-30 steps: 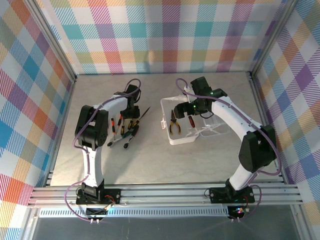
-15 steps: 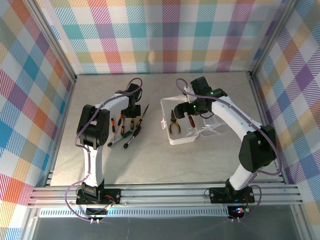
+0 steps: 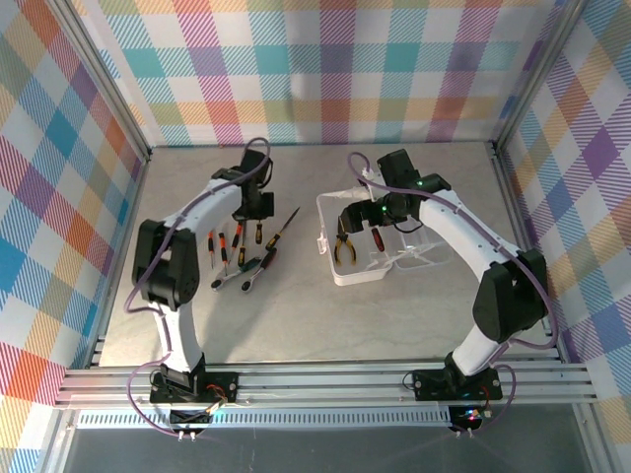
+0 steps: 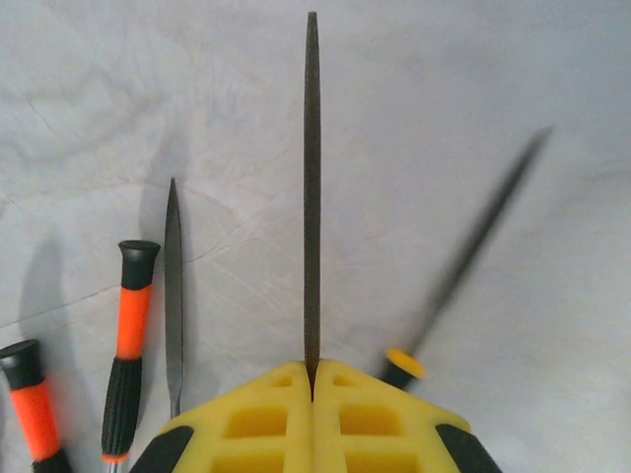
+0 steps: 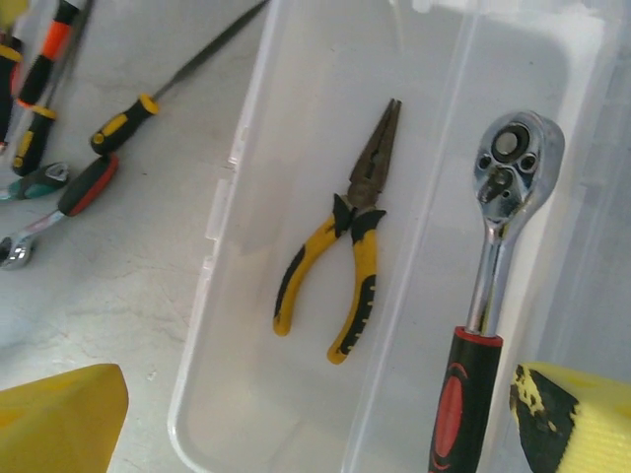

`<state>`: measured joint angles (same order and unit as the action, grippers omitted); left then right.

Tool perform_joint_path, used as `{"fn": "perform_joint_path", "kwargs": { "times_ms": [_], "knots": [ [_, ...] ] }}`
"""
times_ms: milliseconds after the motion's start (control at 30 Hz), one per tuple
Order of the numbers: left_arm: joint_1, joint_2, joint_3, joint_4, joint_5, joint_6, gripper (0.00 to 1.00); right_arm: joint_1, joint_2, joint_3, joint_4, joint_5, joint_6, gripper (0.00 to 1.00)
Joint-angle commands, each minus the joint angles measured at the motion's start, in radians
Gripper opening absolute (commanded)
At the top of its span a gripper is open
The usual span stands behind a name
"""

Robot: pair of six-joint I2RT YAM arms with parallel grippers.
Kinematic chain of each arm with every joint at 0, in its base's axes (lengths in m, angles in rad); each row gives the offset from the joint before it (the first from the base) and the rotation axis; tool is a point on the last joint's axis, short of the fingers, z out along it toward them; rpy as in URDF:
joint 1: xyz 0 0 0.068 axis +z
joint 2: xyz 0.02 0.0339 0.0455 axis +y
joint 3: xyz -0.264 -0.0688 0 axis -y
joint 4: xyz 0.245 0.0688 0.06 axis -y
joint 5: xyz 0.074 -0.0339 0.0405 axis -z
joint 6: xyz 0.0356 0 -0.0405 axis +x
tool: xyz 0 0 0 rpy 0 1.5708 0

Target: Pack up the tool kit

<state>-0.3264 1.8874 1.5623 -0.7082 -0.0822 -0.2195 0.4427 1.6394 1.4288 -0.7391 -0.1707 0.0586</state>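
My left gripper (image 4: 313, 382) is pressed together, pinching a slim dark-bladed tool (image 4: 312, 187). My right gripper (image 5: 315, 429) is spread over the clear case (image 5: 222, 246), which holds pliers (image 5: 340, 266) and a ratchet (image 5: 493, 276). Best done, I judge, by carrying the blade level, clearing the case wall and laying it beside the pliers.

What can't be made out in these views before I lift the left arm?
- Left wrist: handle of the thin dark shaft, hidden behind the shut left gripper.
- Left wrist: the yellow-collared tool to its right is blurred; type unclear.
- Right wrist: ratchet handle end cut off by the bottom edge.
- Top view: the left grip is too small to judge.
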Motion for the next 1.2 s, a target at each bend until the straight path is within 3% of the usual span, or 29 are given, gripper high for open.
{"fn": "perform_joint_path", "kwargs": {
  "times_ms": [0,133,233,333,700,967,1100,1167],
  "knots": [
    [0.0,-0.119,0.016,0.019,0.162,-0.026,0.0,0.021,-0.039,-0.008,0.043,-0.088,-0.032,0.99],
    [-0.002,-0.19,-0.037,0.178,0.44,-0.13,0.0,0.058,-0.039,-0.008,0.121,-0.214,-0.023,1.0],
    [-0.007,-0.211,-0.105,0.383,0.676,-0.258,0.0,0.091,-0.021,0.013,0.178,-0.287,-0.004,0.94],
    [-0.026,-0.217,-0.139,0.526,0.758,-0.342,0.0,0.12,0.004,0.039,0.221,-0.314,0.013,0.89],
    [-0.095,-0.243,-0.177,0.64,0.802,-0.415,0.0,0.154,0.059,0.064,0.319,-0.283,0.069,0.71],
    [-0.105,-0.261,-0.204,0.618,0.781,-0.395,0.0,0.156,0.015,0.046,0.317,-0.22,0.08,0.32],
    [-0.104,-0.262,-0.171,0.508,0.719,-0.318,0.0,0.153,-0.004,0.053,0.238,-0.142,0.061,0.08],
    [-0.095,-0.267,-0.14,0.42,0.659,-0.257,0.07,0.139,-0.017,0.051,0.186,-0.1,0.05,0.0]
  ]
}}
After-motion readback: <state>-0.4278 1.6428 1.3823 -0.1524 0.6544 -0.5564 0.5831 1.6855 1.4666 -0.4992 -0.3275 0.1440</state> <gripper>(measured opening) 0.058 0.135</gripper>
